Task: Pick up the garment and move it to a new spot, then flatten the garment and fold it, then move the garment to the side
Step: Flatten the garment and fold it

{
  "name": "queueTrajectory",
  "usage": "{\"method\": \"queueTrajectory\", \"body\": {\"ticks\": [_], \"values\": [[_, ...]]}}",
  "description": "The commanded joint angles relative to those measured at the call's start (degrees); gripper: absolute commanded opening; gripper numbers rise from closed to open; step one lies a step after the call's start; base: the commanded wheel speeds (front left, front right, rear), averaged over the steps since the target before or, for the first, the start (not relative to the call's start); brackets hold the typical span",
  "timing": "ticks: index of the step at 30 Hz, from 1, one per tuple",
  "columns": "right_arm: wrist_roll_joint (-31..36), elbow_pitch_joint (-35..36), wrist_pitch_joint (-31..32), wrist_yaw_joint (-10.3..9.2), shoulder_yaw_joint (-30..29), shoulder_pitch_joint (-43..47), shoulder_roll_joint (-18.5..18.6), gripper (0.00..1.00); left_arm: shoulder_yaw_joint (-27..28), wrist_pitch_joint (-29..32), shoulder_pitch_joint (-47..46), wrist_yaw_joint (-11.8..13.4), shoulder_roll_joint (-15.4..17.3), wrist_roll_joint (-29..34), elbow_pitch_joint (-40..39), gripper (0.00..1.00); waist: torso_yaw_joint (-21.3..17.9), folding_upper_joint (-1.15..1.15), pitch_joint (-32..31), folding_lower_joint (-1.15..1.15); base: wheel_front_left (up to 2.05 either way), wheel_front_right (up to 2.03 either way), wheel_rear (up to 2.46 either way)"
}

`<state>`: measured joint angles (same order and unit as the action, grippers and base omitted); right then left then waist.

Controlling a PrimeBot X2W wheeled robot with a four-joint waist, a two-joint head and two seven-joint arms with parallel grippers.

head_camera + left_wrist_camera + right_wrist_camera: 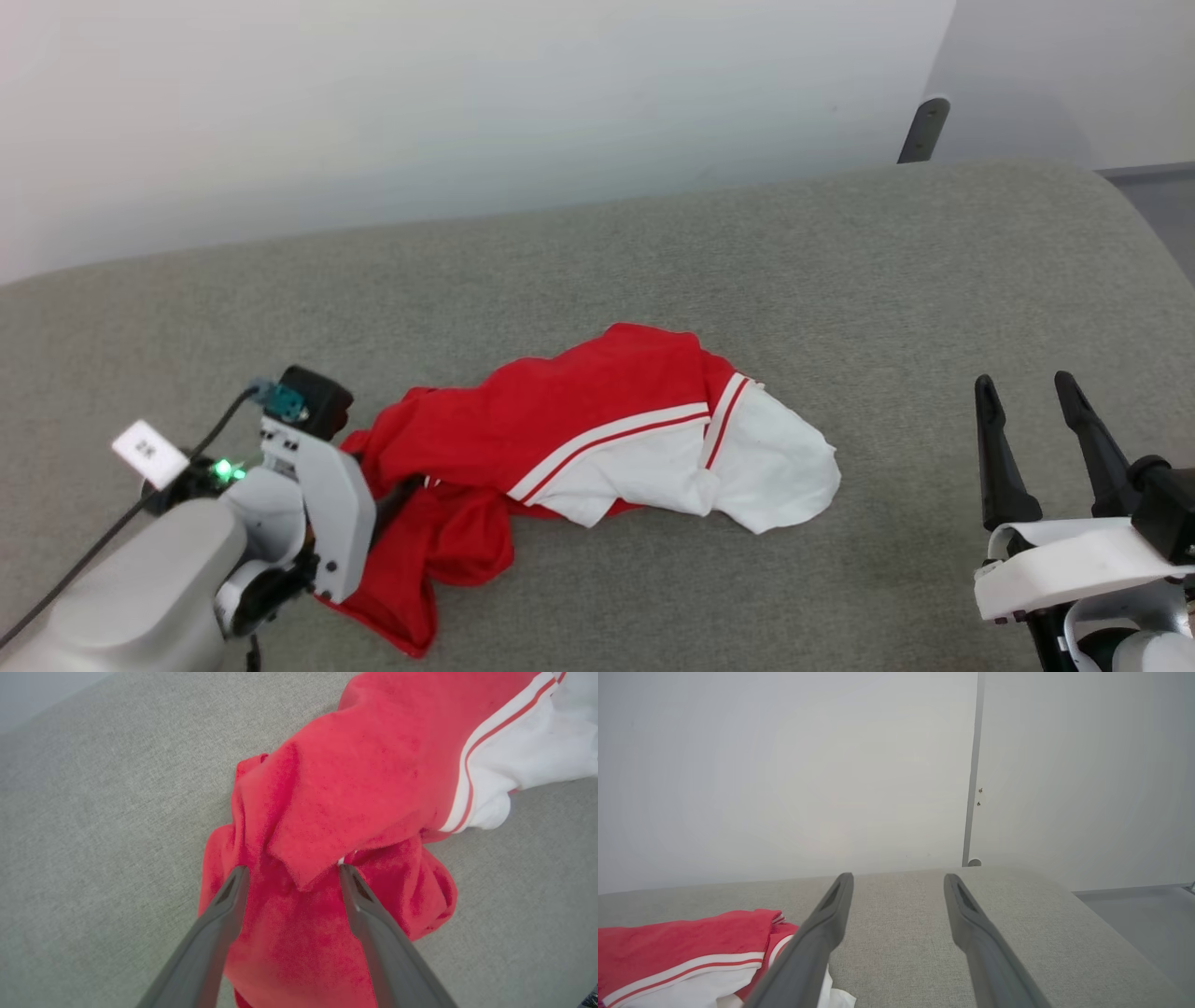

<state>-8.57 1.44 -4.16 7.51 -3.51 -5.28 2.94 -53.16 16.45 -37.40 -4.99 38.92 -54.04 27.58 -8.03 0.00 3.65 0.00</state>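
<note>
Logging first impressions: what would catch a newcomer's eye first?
A crumpled red-and-white garment lies on the grey padded surface, mid-picture in the head view. The left gripper, open, straddles a red fold at its left end; the right gripper stands open, apart at the lower right.

Between the fingers of the left gripper (293, 868) nothing could pass: the crumpled garment (350, 788) fills the gap, a red fold sitting right at their tips. Left of those fingers the grey tabletop (93, 835) lies bare. The right gripper (899, 875) has free tabletop between its spread fingers and ahead of them as far as the wall (784, 765) (a dark post (924, 129) stands at that far edge). The garment's white sleeve lies to their left, apart.
</note>
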Motion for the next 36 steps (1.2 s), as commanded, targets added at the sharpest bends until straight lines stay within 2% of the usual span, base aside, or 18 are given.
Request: {"method": "queueTrajectory", "body": {"ticks": [1, 10, 16, 27, 36], "values": [[0.37, 0.56, -0.74, -0.03, -0.31, 0.4, -0.1, 1.0, -0.09, 0.74, -1.0, 0.28, 0.01, 0.07, -1.82, 1.0, -0.67, 0.0, -0.56, 0.0, 0.0, 0.0, 0.0], [0.43, 2.34, -1.41, -0.03, -0.24, -0.16, -0.11, 1.0, -0.98, 6.06, -2.9, 2.04, -1.27, -1.09, -12.38, 1.0, -4.6, 0.0, -0.16, 0.0, 0.0, 0.0, 0.0], [-0.51, 2.4, -2.04, -0.03, -0.17, -0.96, -0.1, 1.0, -2.26, 8.5, -3.57, 2.09, -1.82, -0.66, -15.3, 1.0, -7.9, 0.0, 1.84, 0.0, 0.0, 0.0, 0.0], [-2.96, 0.65, -4.98, -0.03, -0.07, -2.21, -0.12, 1.0, -4.89, 8.76, -4.05, -0.3, -2.02, 0.7, -14.42, 1.0, -13.57, 0.0, 7.36, 0.0, 0.0, 0.0, 0.0], [-3.71, -1.41, -6.82, -0.03, 0.59, -3.27, -0.12, 1.0, -6.15, 6.68, -5.19, -1.58, -2.21, 1.8, -10.64, 1.0, -15.18, 0.0, 8.94, 0.0, 0.0, 0.0, 0.0]]}}
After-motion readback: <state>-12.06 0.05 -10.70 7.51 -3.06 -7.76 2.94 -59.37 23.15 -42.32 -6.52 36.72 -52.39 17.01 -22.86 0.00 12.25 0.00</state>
